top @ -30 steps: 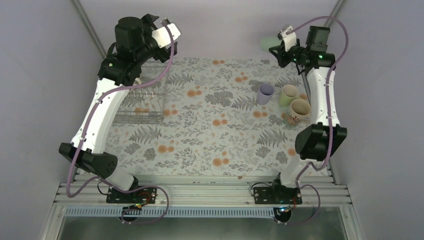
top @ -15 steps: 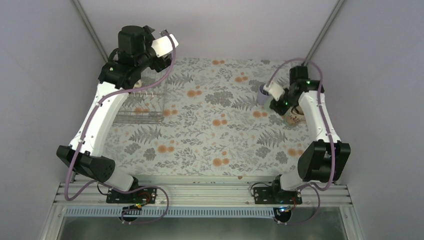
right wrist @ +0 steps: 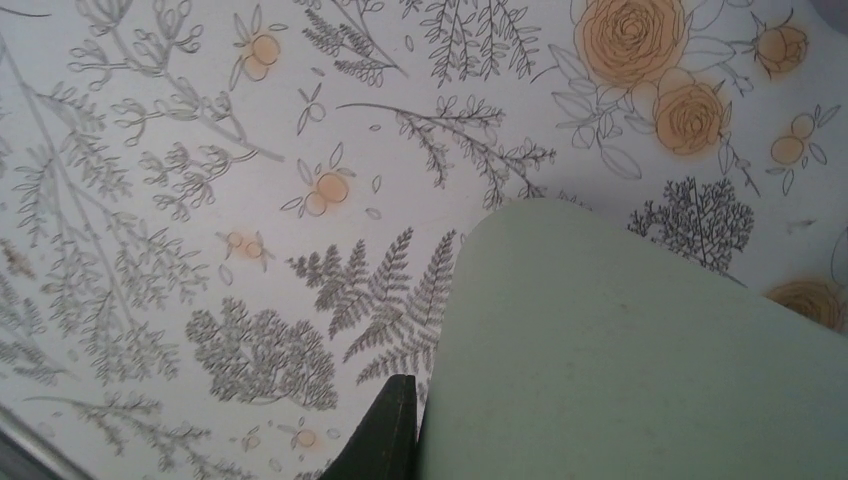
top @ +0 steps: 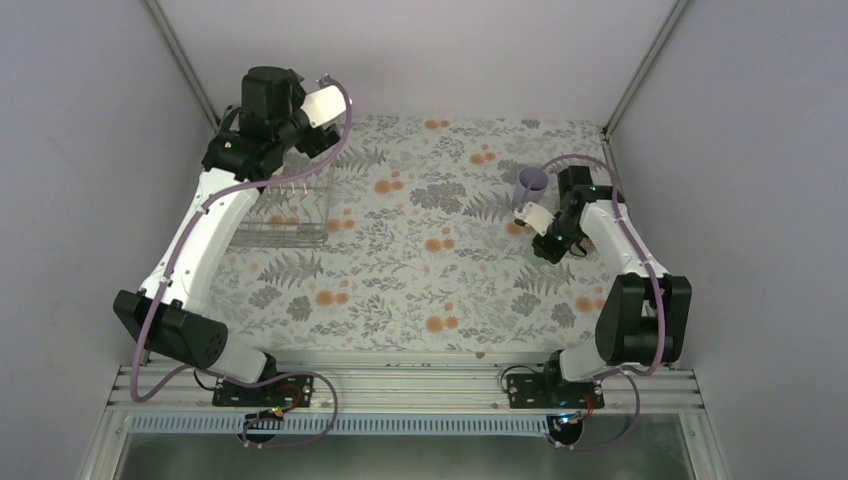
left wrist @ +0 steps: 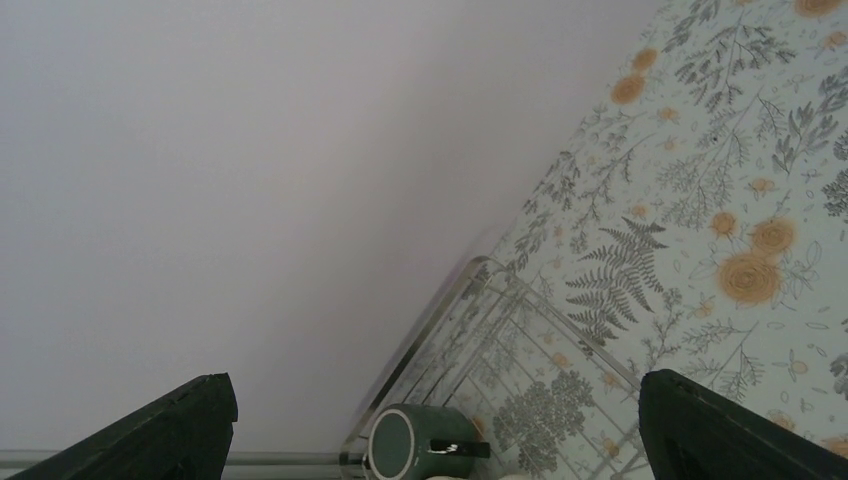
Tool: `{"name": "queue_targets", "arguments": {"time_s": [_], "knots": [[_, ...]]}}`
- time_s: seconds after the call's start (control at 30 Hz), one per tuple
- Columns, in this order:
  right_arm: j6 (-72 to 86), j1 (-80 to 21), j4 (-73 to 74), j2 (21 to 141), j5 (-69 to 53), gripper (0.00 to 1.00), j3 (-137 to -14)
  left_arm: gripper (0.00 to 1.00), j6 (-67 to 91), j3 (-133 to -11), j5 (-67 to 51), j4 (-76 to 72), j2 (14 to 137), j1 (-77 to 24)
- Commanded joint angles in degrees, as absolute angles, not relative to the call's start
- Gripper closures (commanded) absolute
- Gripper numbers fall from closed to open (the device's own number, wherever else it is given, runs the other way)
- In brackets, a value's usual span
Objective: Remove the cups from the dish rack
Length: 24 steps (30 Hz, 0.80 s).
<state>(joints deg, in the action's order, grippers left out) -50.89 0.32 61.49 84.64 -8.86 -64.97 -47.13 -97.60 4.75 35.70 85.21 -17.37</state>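
Left gripper (left wrist: 437, 385) wide open over dish rack (top: 300, 225); right gripper (top: 545, 243), far right of it, clamping mint-green tumbler (right wrist: 640, 350)

You're seeing the left arm (top: 195, 240) and right arm (top: 628, 250) wearing white link shells between chunky black joint housings — a mauve cable (top: 346, 115) is looping along each. Small green lights (top: 592, 186) are glowing at the right wrist. The fingers (left wrist: 700, 425) of the left tool (left wrist: 437, 380) are showing dark green-black.

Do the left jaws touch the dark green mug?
Apart. Left wrist view: the dark green mug lies in the dish rack, well clear of both open jaws.
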Motion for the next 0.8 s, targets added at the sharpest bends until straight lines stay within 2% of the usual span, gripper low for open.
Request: {"name": "queue_targets", "arguments": {"time_s": [0.0,0.33,0.37,0.43,0.5,0.57,0.6,0.77], "knots": [[-49.4,-1.8,55.7,87.2,-6.6,0.97,-64.2,0.0,-46.5,-94.8,5.1,33.6,81.9,-16.9],[-47.4,-4.3,55.5,93.3,-5.3,0.96,-67.4,0.0,-46.8,-92.1,3.3,33.5,80.8,-15.4],[-47.4,-4.3,55.5,93.4,-4.7,0.89,-67.5,0.0,-46.8,-92.2,3.2,33.8,81.0,-15.2],[-47.5,-4.3,54.9,92.9,-3.7,0.55,-67.8,0.0,-46.8,-92.3,3.1,34.3,81.6,-14.7],[-47.9,-4.4,54.7,91.6,-3.4,0.33,-68.3,0.0,-46.8,-92.6,3.0,34.5,82.2,-14.3],[-47.9,-4.4,55.2,90.3,-3.3,0.04,-70.9,0.0,-46.7,-92.8,2.9,34.4,82.6,-13.8],[-47.8,-4.4,55.9,89.5,-3.4,0.01,-72.5,0.0,-46.6,-92.9,2.9,34.1,82.7,-13.7],[-46.3,-5.2,60.3,86.6,-6.4,0.0,-83.3,0.0,-44.9,-93.5,4.7,31.4,83.7,-12.0]]}}
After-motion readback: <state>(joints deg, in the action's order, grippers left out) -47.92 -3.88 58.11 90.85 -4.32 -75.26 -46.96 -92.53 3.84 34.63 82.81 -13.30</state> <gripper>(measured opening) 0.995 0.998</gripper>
